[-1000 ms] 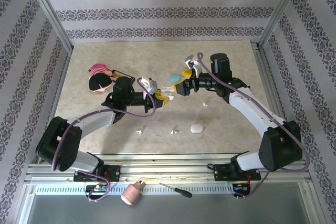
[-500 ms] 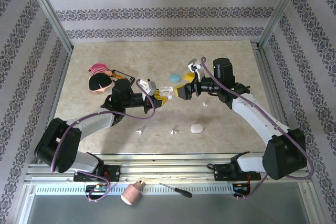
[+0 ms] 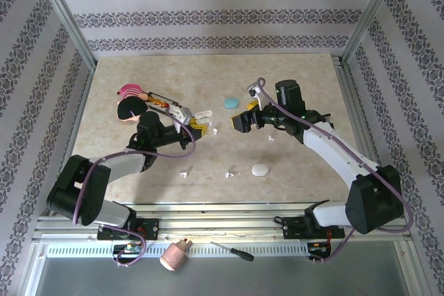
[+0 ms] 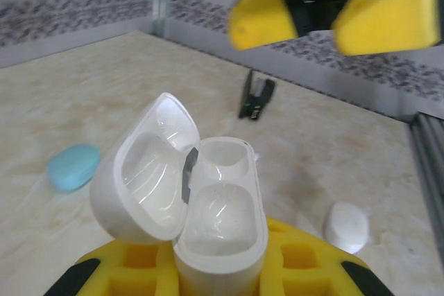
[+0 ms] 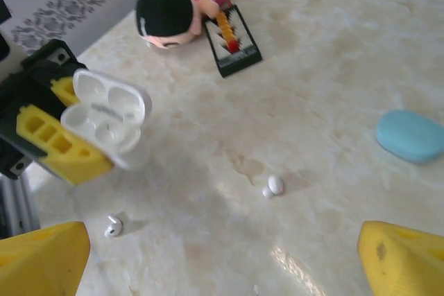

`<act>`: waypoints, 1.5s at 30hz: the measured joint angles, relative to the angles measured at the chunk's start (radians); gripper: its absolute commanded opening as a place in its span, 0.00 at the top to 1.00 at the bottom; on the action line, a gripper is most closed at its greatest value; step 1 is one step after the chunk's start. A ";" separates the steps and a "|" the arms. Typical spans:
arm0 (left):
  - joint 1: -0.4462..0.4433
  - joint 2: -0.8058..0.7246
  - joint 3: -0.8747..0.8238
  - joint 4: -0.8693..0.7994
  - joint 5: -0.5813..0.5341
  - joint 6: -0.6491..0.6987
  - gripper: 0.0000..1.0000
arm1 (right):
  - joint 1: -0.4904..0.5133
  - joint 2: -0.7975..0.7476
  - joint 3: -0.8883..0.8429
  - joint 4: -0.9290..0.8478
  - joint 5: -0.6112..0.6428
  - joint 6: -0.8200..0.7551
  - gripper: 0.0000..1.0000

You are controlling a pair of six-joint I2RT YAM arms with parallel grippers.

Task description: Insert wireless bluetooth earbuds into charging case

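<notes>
White charging case (image 4: 220, 221) in left claw (image 4: 218, 276)

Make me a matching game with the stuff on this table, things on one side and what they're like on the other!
Things: 1 white case in the left hand; 2 blue case; 3 doll; 4 right hand.
Like: a spread wide, gripping nothing; b lid up, both sockets empty; c lying shut on the table; d black hair, pink stripes.
Pairs: 1-b, 2-c, 3-d, 4-a.
</notes>
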 measured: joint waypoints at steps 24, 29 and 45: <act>0.278 -0.011 -0.069 0.080 -0.035 0.201 0.97 | 0.450 0.457 0.331 -0.704 0.410 0.011 0.55; 0.291 0.004 -0.076 0.112 -0.033 0.201 0.97 | 0.475 0.556 0.394 -0.761 0.418 0.026 0.56; 0.299 0.037 -0.080 0.173 -0.005 0.192 0.97 | 0.472 0.667 0.424 -0.793 0.423 0.056 0.67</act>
